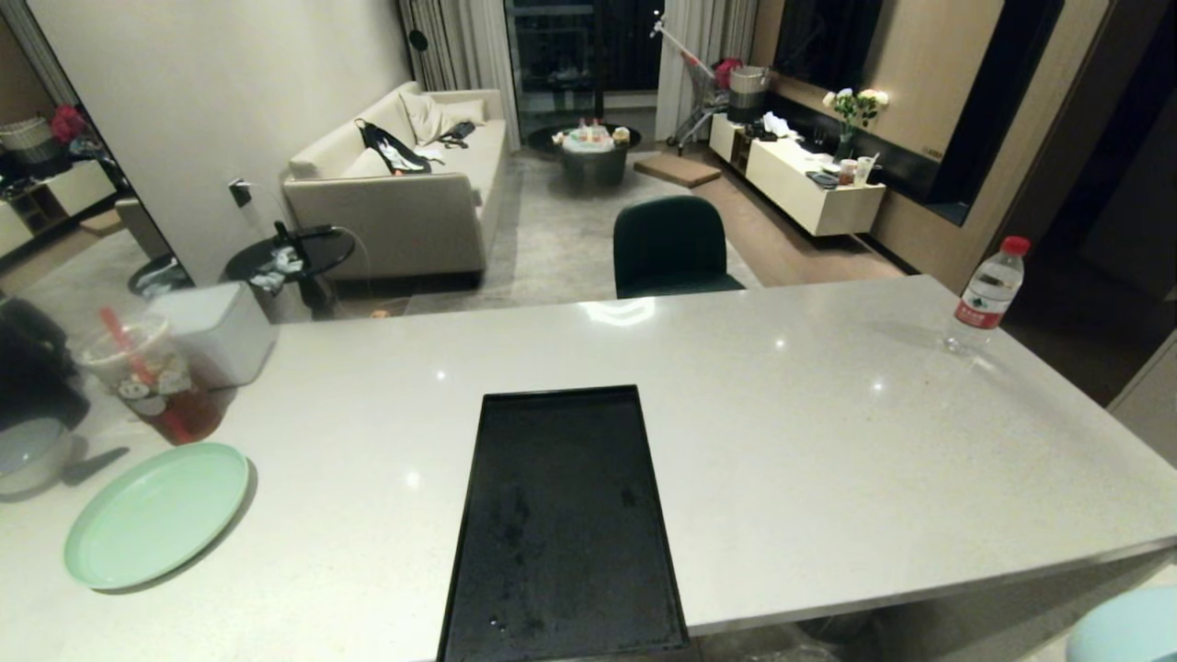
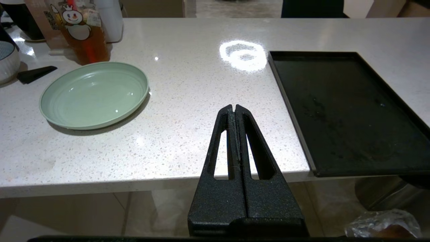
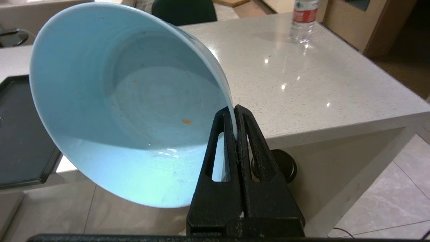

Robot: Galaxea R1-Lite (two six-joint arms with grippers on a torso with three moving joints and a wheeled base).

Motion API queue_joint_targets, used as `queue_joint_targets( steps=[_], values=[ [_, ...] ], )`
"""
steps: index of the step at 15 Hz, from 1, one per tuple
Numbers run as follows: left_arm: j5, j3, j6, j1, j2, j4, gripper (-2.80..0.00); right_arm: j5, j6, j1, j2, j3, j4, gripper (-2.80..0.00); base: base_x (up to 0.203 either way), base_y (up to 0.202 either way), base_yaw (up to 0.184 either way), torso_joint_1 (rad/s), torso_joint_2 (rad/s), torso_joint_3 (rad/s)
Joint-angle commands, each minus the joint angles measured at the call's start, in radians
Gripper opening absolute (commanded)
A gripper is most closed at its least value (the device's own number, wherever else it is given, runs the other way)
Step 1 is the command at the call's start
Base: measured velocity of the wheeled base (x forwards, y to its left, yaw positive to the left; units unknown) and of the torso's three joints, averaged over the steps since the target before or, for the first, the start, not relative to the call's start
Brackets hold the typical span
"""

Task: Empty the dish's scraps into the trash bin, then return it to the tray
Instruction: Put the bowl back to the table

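Note:
My right gripper (image 3: 234,108) is shut on the rim of the dish (image 3: 127,101), a pale light-blue bowl held tilted on its side in front of the table's near edge. One corner of the dish (image 1: 1129,627) shows at the lower right of the head view. Inside it I see only a small orange fleck of the scraps (image 3: 186,121). The black tray (image 1: 565,524) lies bare on the middle of the table. My left gripper (image 2: 234,107) is shut on nothing, level with the table edge. The trash bin's crinkled clear bag (image 2: 383,224) shows low beside the tray's near corner.
A mint-green plate (image 1: 156,513) lies at the table's left, with a drink cup (image 1: 152,377), a white box (image 1: 216,331) and a white-grey bowl (image 1: 28,455) behind it. A water bottle (image 1: 988,294) stands far right. A dark chair (image 1: 669,246) is behind the table. A black-lidded steel bin (image 3: 285,165) sits under it.

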Motion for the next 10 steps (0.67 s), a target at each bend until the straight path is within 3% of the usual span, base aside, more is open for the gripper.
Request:
queue_joint_targets(
  steps=[1, 10],
  values=[
    [0.0, 0.0, 0.0, 0.0, 0.001, 0.0, -2.8, 0.0, 0.0, 0.0, 0.001, 0.0, -0.001, -2.8, 0.0, 0.0, 0.0, 0.0, 0.0, 0.0],
    [0.0, 0.0, 0.0, 0.0, 0.001, 0.0, -2.8, 0.004, -0.018, 0.0, 0.001, 0.0, -0.022, -2.8, 0.0, 0.0, 0.0, 0.0, 0.0, 0.0]
  ],
)
